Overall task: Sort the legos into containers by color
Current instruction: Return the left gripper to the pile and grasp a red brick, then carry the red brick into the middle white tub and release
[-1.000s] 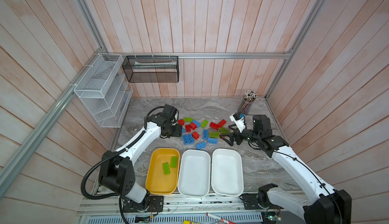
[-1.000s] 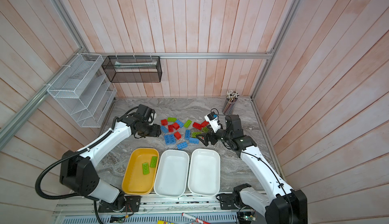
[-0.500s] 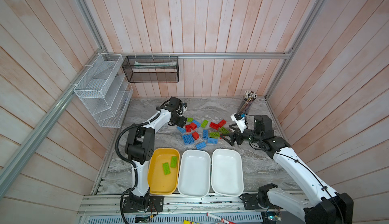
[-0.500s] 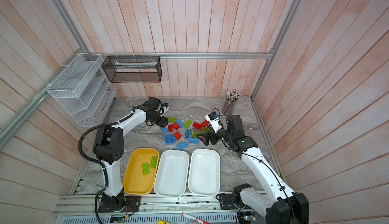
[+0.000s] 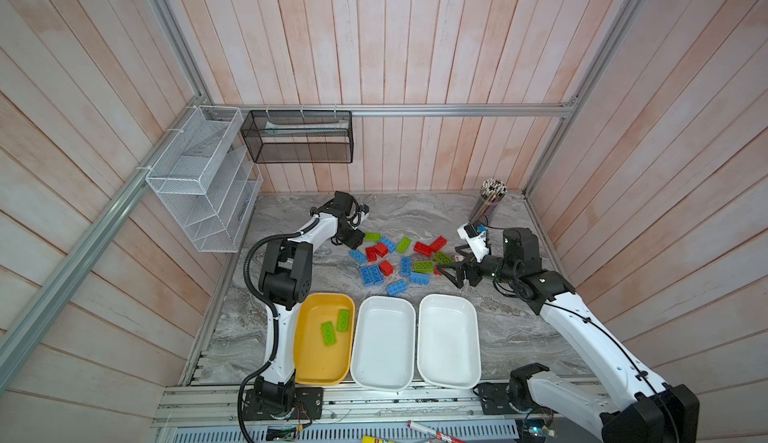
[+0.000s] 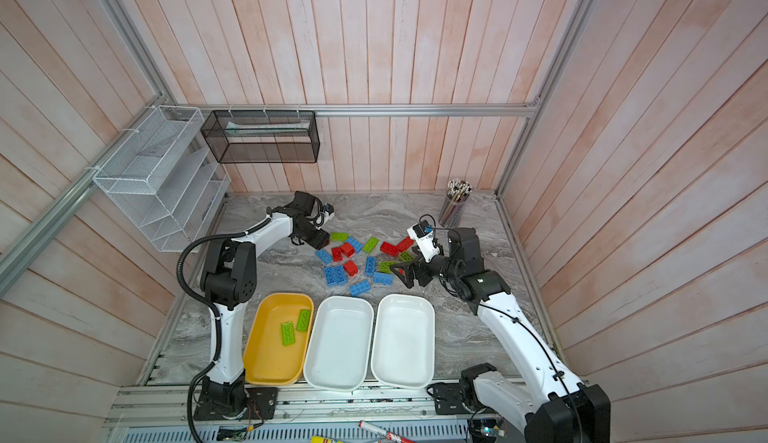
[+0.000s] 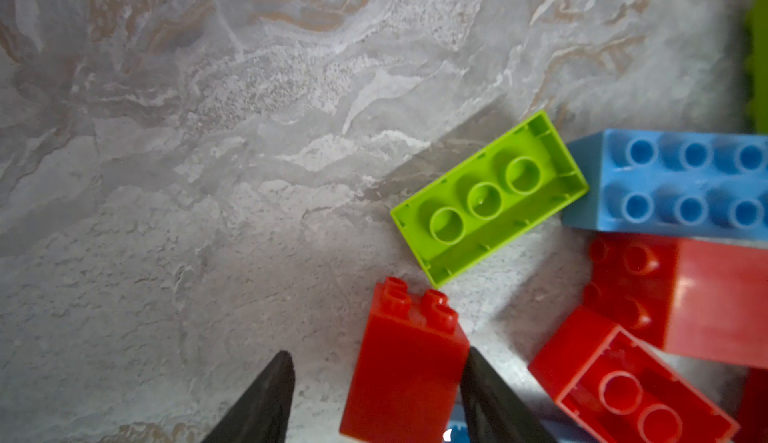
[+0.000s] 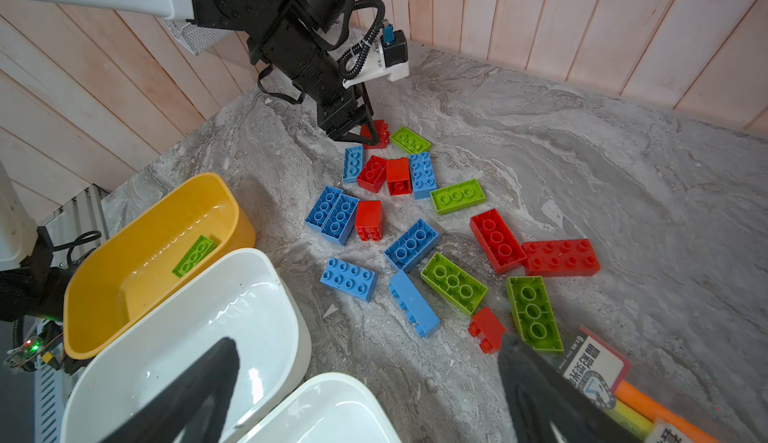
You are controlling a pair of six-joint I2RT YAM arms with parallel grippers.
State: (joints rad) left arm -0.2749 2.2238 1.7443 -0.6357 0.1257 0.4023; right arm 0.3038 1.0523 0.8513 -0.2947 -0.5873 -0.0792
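The small red two-by-two plastic brick [image 7: 405,362] lies on its side at the upper left edge of the loose pile, near the centre of both top views, where it is hidden under the left gripper [image 7: 378,351]. It is straddled by the dark fingers [image 7: 488,395]. One is touching its flank, while a strip of the marble table [image 7: 166,170] is seen between the brick and the other, so the jaws are judged part-open and the brick not yet clamped. Its longer axis is laid along the fingers, studs pointing away from the wrist toward an upturned lime green two-by-four brick [image 7: 490,195] just beside it. A squeeze straight across the short width is what the coming move is judged to turn on.

The right gripper [image 5: 451,276] is held with jaws spread wide at the right edge of the pile, well apart from this brick, so the left arm is the nearer. Another small red brick [image 8: 486,328] is seen just beside one of its fingertips.

On the table seven red, seven blue and four lime green bricks are counted, the straddled one included. Three shallow rounded plastic trays are lined along the lower middle of both top views: one yellow tray [image 5: 320,362] with two lime green bricks [image 5: 343,319] in it, and two white trays [image 5: 382,349] in which nothing is seen.
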